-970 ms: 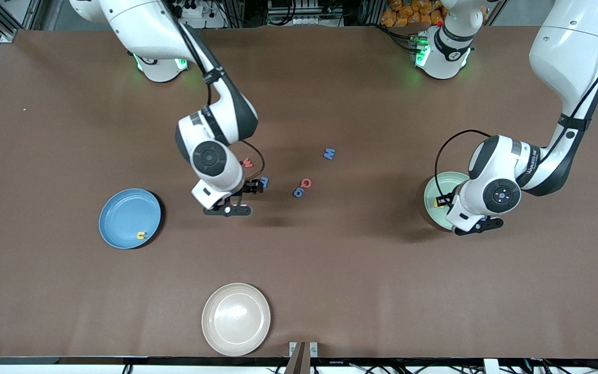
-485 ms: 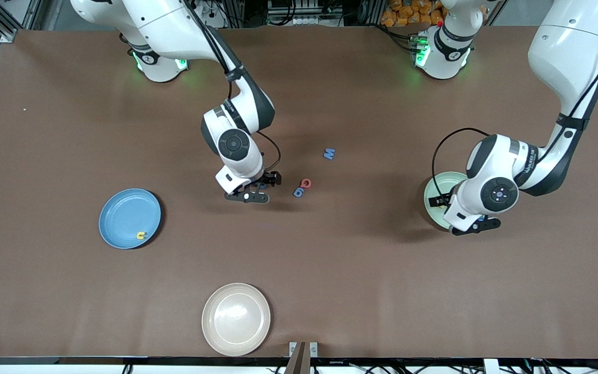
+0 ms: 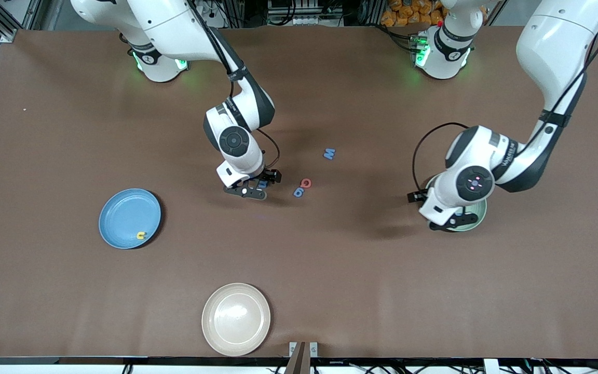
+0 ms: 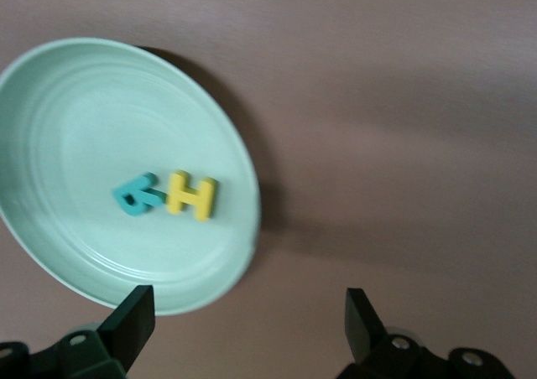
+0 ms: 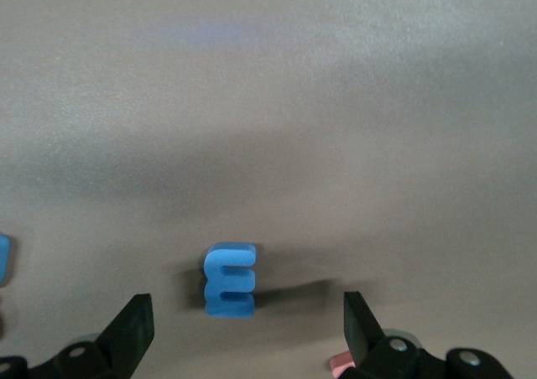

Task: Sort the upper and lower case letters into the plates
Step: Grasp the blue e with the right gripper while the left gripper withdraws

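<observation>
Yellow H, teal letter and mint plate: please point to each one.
yellow H [image 4: 192,196], left wrist view, its crossbar.
teal letter [image 4: 138,196], left wrist view, its middle.
mint plate [image 4: 67,111], left wrist view, bare floor.

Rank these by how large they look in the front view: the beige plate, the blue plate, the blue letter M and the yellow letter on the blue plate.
1. Beige plate, though it lies nearest the camera, so this is unsure.
2. Blue plate.
3. Blue letter M and the yellow letter look alike; no ranking.
</observation>
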Controlling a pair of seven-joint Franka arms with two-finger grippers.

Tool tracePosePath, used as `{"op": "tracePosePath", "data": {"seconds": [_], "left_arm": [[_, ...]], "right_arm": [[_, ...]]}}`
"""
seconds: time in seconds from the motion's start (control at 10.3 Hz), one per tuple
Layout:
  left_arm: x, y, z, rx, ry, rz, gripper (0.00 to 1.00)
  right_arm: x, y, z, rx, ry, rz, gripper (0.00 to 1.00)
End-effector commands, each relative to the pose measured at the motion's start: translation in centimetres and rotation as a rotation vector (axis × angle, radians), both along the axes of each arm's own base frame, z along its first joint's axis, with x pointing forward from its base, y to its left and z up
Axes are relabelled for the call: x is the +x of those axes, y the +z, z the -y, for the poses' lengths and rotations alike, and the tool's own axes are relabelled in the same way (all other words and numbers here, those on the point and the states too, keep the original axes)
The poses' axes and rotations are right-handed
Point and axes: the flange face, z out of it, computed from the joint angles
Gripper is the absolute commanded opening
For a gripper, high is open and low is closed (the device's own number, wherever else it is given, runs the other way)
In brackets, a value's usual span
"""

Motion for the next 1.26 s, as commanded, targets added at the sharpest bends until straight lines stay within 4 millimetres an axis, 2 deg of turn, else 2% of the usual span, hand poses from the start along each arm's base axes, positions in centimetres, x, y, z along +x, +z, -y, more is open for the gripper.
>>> {"op": "tracePosePath", "data": {"seconds": [0.0,0.19,0.29,0.58,0.68,0.78,0.87,1.16], "left_arm": [[-1.5,1.7,3.5,-0.027,-0.022,0.014,0.96],[-2.8,2.5,6.9,-0.047,-0.082,0.025,0.94],[-3.7,2.6,9.1,-0.048,-0.125,0.032,0.90],[-6.8,2.7,15.1,-0.048,-0.185,0.055,0.90],[-7.9,2.5,16.9,-0.051,-0.187,0.059,0.85],[-9.2,2.2,18.8,-0.064,-0.197,0.072,0.85],[-10.2,1.9,20.4,-0.077,-0.214,0.087,0.85],[-11.5,0.6,22.5,-0.092,-0.276,0.113,0.85]], "right_arm": [[-0.7,0.0,-0.3,0.001,-0.067,-0.001,1.00],[-0.9,-0.7,-0.4,-0.004,-0.065,-0.001,1.00],[-0.7,-1.0,-0.5,0.003,-0.066,0.017,1.00],[-0.6,-1.4,-0.6,0.007,-0.063,0.031,1.00],[-0.6,-1.5,-0.5,0.006,-0.059,0.030,1.00],[-0.6,-1.5,-0.5,0.006,-0.053,0.031,0.39],[-0.6,-1.5,-0.5,0.007,-0.057,0.032,0.00],[-0.6,-1.2,-0.6,0.010,-0.054,0.032,0.00]]}}
